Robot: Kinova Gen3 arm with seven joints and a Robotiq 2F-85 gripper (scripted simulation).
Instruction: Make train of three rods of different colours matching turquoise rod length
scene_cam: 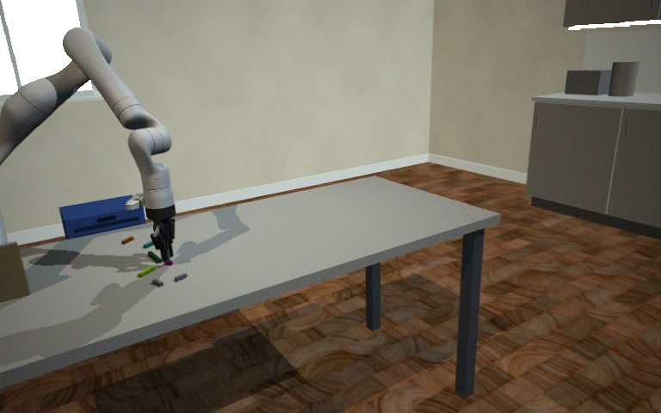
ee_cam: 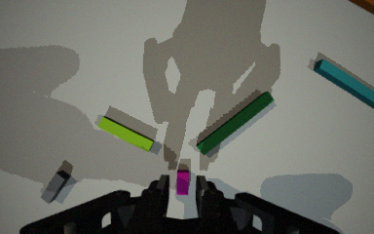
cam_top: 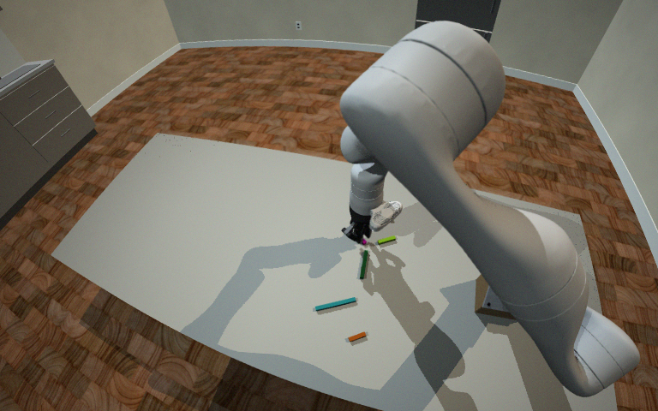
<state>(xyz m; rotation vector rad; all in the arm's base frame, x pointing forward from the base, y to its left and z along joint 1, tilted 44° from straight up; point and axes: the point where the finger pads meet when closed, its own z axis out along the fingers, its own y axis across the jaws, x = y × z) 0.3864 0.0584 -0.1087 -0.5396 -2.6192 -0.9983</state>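
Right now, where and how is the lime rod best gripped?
At its middle, from straight above, jaws across the narrow width on the two long sides. The lime rod lies flat on the table, and both long sides look free of neighbours.
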